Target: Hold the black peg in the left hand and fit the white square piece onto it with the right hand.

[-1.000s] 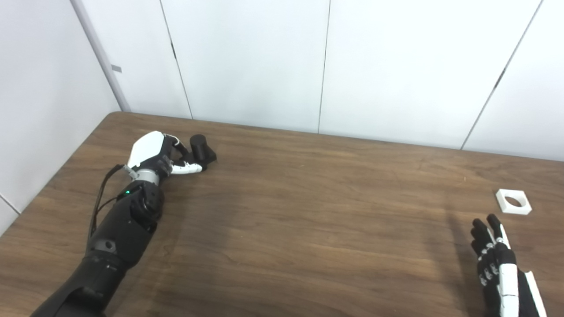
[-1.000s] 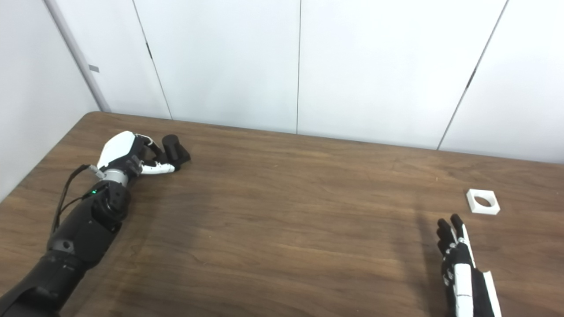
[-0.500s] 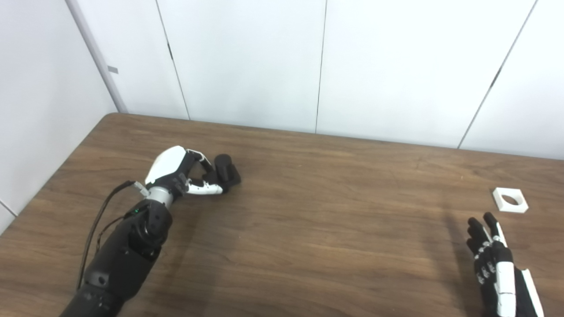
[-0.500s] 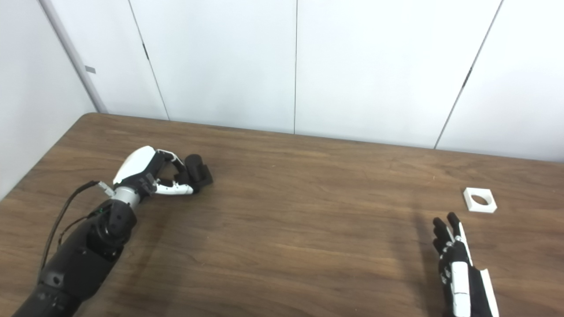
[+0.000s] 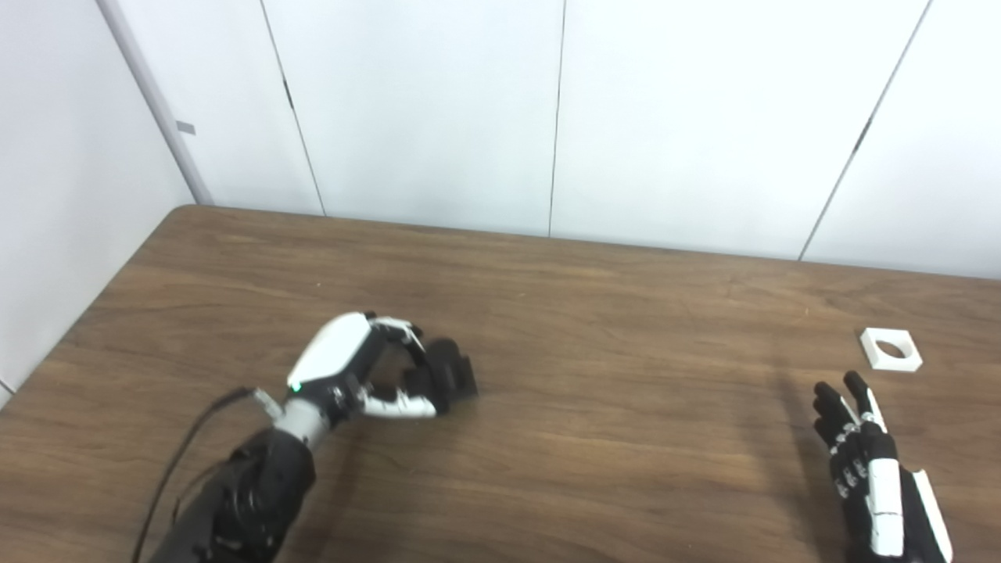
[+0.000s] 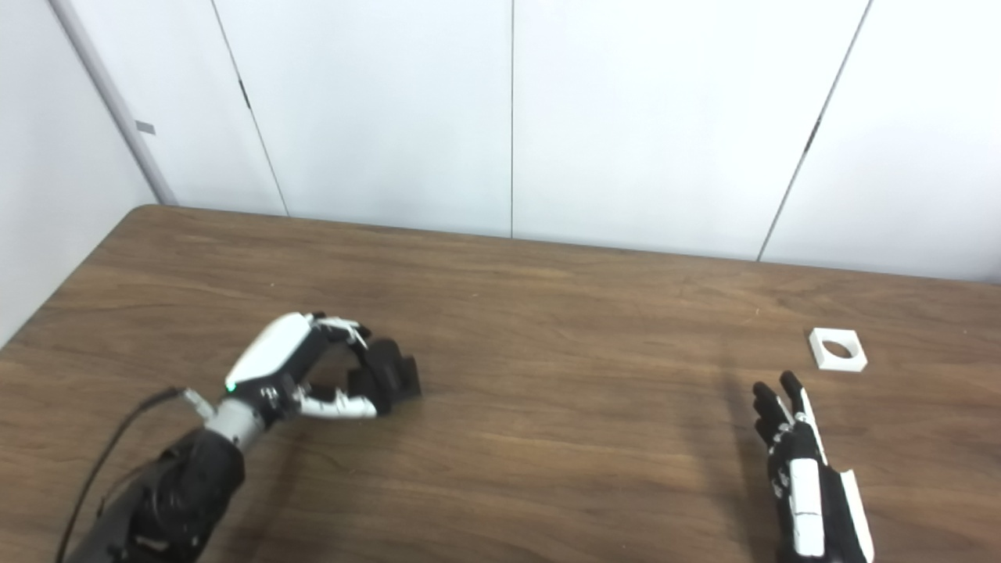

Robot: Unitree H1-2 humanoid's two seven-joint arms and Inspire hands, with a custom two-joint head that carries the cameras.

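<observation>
Black peg on its square black base (image 5: 450, 375) has travelled with the left hand (image 5: 356, 374) over the last second, from the far left corner of the brown wood-grain table (image 5: 586, 438) toward the near middle. The head cameras have also shifted a little, but the peg's change of place against the table edge is far larger than that shift. Judgement: the first step, securing the peg, appears done, and it is being brought to a working position.

Left hand: fingers and thumb curled around the peg, thumb on the near side, white back plate facing up and left. Whether the base is clear of the table or sliding on it cannot be told.

Flat white square piece with a round hole (image 6: 837, 349) lies on the table at the far right, in the same spot as before, untouched.

Right hand (image 6: 805, 469) holds nothing; its fingers are extended and slightly apart, pointing away, near the piece but short of it. It has barely moved. Fitting has not begun.
</observation>
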